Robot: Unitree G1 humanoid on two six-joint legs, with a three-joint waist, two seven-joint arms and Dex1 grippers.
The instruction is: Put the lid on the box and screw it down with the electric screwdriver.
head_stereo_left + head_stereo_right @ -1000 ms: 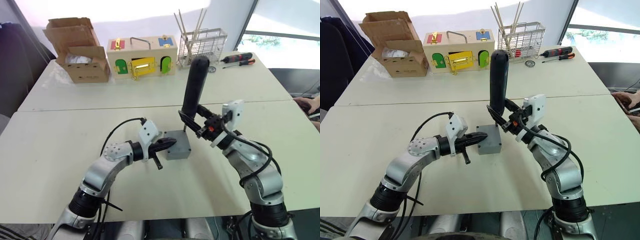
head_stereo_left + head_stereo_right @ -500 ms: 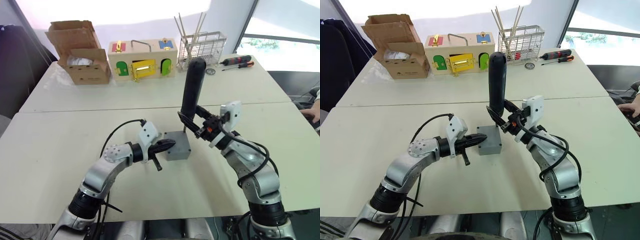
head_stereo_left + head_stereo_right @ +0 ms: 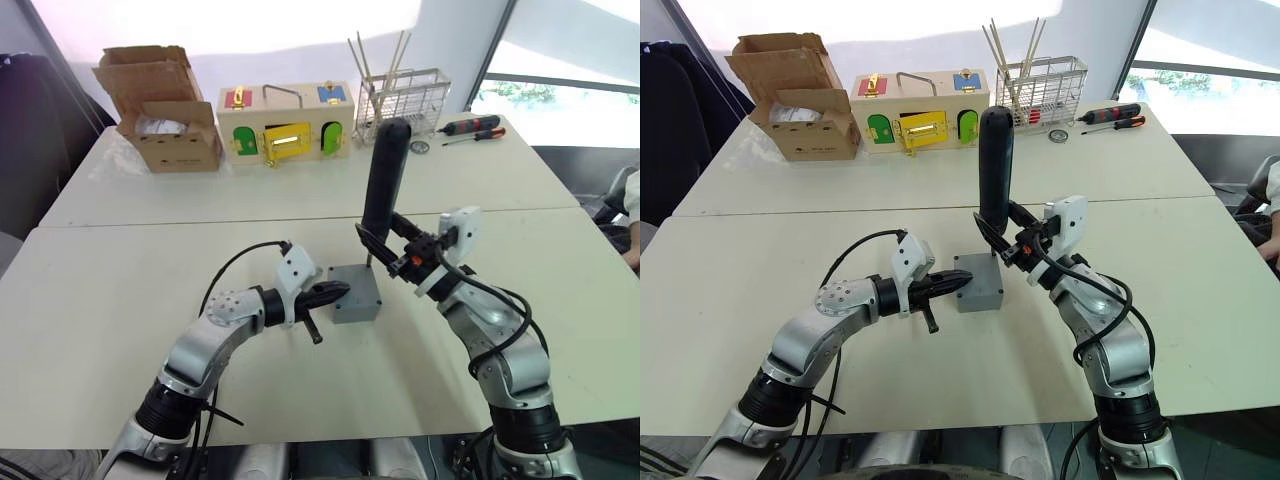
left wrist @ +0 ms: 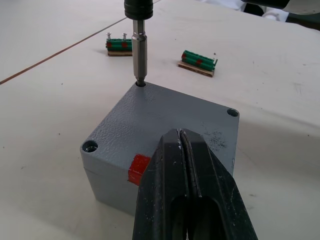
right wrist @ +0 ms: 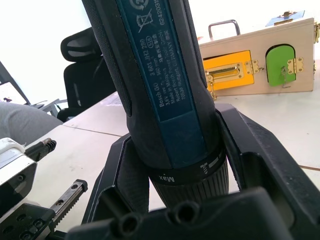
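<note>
Left wrist view: left gripper (image 4: 186, 145), fingers closed and empty, is bracing the box (image 4: 165, 165); right gripper (image 3: 385, 252) is clamping the screwdriver (image 3: 385, 185), its bit sitting in a corner hole of the lid (image 4: 165, 117). Any tilt risks cam-out.

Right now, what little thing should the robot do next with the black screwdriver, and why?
Probably press straight down and spin the electric screwdriver. Its bit already sits in a corner screw hole of the lid, which lies on the box. The right gripper holds the tool upright, and the shut left gripper braces the box.
</note>
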